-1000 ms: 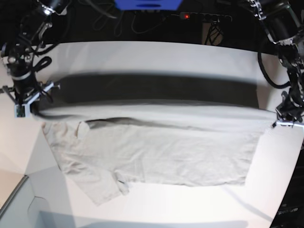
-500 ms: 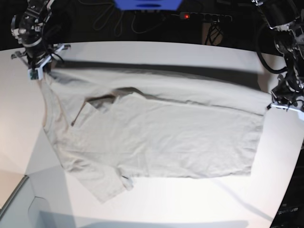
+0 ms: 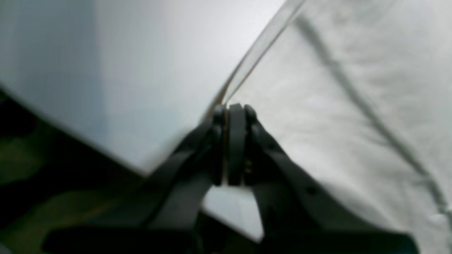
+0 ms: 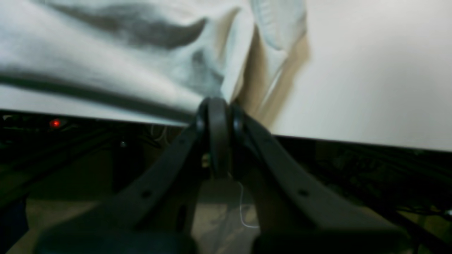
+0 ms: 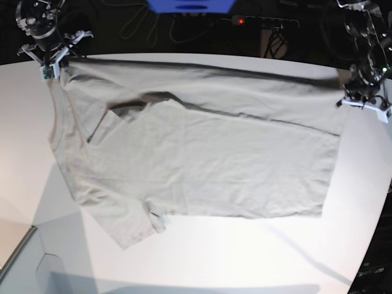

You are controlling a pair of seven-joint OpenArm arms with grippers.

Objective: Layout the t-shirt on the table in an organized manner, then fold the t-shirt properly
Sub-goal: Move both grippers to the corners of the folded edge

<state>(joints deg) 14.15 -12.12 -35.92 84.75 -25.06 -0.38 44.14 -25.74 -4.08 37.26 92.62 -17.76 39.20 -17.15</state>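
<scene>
Base view: left gripper point(image 5: 365, 101) and right gripper point(image 5: 52, 61) each clamp the t-shirt point(image 5: 202, 159) stretched over the table point(image 5: 245, 257)

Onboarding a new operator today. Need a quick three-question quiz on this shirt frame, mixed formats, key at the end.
1. True or false: both arms have their jaws shut on the t-shirt.
2. Multiple choice: in the base view, where does the right gripper hold the cloth? A) near edge, B) far left corner, C) middle of the shirt.
3. Short answer: does the shirt lie fully flat on the table?

Key
1. True. The left gripper and the right one each pinch a cloth edge.
2. B.
3. No. The far layer is stretched between the grippers, and a dark open fold shows near the left sleeve.
</scene>
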